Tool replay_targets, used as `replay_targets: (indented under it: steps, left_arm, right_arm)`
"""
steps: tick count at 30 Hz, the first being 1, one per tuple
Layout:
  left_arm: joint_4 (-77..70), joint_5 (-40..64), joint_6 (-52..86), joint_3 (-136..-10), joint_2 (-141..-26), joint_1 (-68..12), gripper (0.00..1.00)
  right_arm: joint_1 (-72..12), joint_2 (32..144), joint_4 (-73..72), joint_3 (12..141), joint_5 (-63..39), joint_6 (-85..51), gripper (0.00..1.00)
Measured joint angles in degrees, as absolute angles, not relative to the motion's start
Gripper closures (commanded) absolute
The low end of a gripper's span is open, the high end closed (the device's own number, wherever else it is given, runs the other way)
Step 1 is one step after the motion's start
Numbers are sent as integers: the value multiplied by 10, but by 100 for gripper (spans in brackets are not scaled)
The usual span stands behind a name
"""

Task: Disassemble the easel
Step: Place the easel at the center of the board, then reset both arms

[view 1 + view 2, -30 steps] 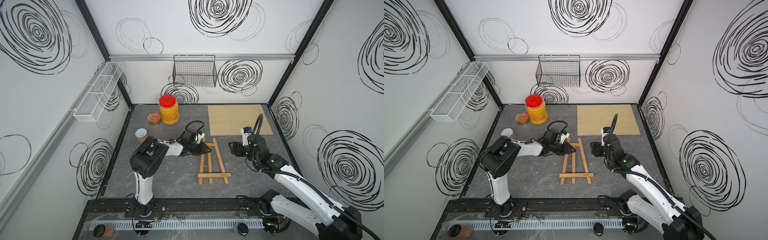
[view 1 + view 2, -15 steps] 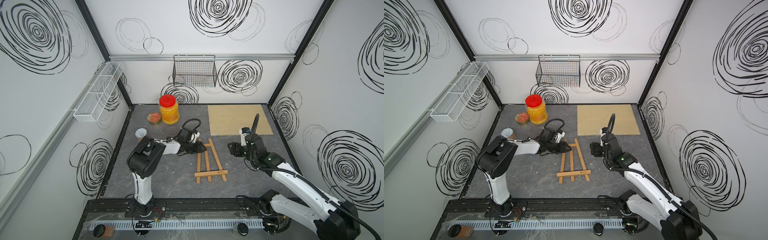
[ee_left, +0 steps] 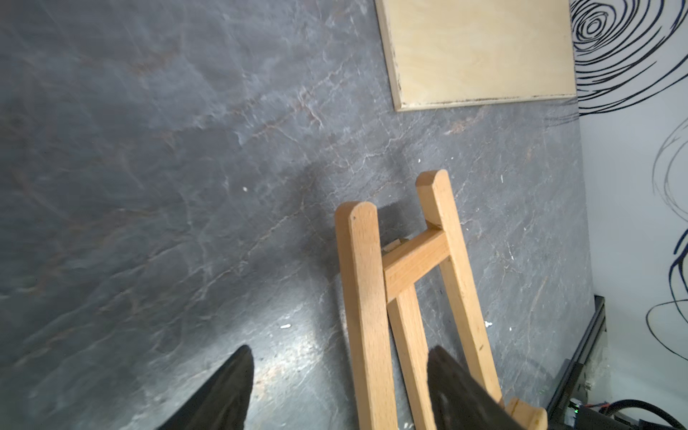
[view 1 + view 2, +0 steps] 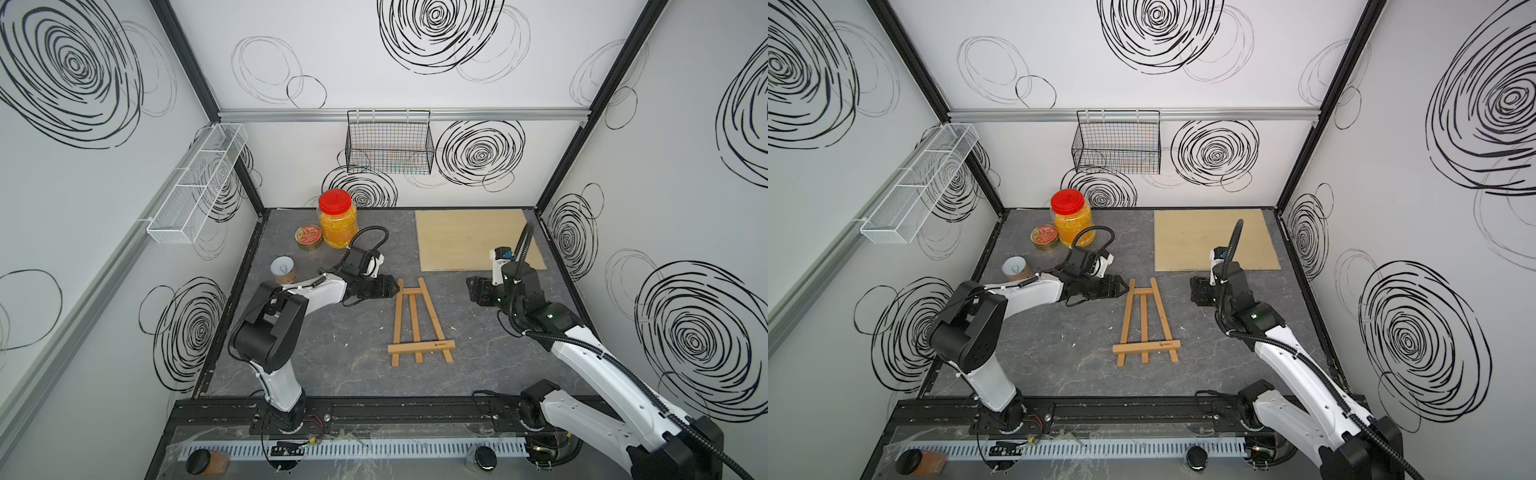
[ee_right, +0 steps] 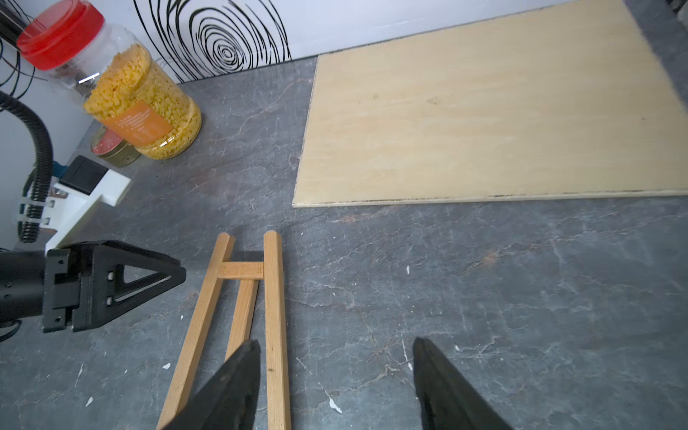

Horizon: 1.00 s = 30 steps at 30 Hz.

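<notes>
In both top views, the small honey-brown wooden A-frame easel (image 4: 414,324) (image 4: 1144,324) lies flat mid-surface on the grey stone-patterned table (image 4: 324,345). Its ledge points toward the front edge, and the left gripper (image 4: 390,286) is just beside its apex. The left wrist view shows that gripper's jaws spread either side of one slat; the right wrist view shows the right gripper (image 5: 335,341) released and empty.

Bright, even light fills both top views; shadows are soft. In the left wrist view the dark grey marbled tabletop (image 3: 149,186) is blurred, with a pale glare patch.
</notes>
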<state>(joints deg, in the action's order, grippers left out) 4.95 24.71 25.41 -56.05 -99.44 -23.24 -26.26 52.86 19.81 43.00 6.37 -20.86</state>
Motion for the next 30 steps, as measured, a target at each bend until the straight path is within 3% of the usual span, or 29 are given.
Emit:
replay_targets:
  steps: [7, 13, 21, 30]
  left_arm:
    - [112, 219, 215, -592, -940, -192, 20]
    - [155, 171, 177, -609, -866, -155, 18]
    - [158, 111, 130, -590, -750, -96, 15]
    - [102, 49, 84, -458, -648, -43, 6]
  right_arm:
    - [-233, 489, 195, 435, 102, -169, 20]
    - [-206, 482, 183, 436, 152, -136, 1]
    - [-135, 480, 124, 411, 181, -98, 0]
    - [-81, 482, 10, 306, 183, -85, 0]
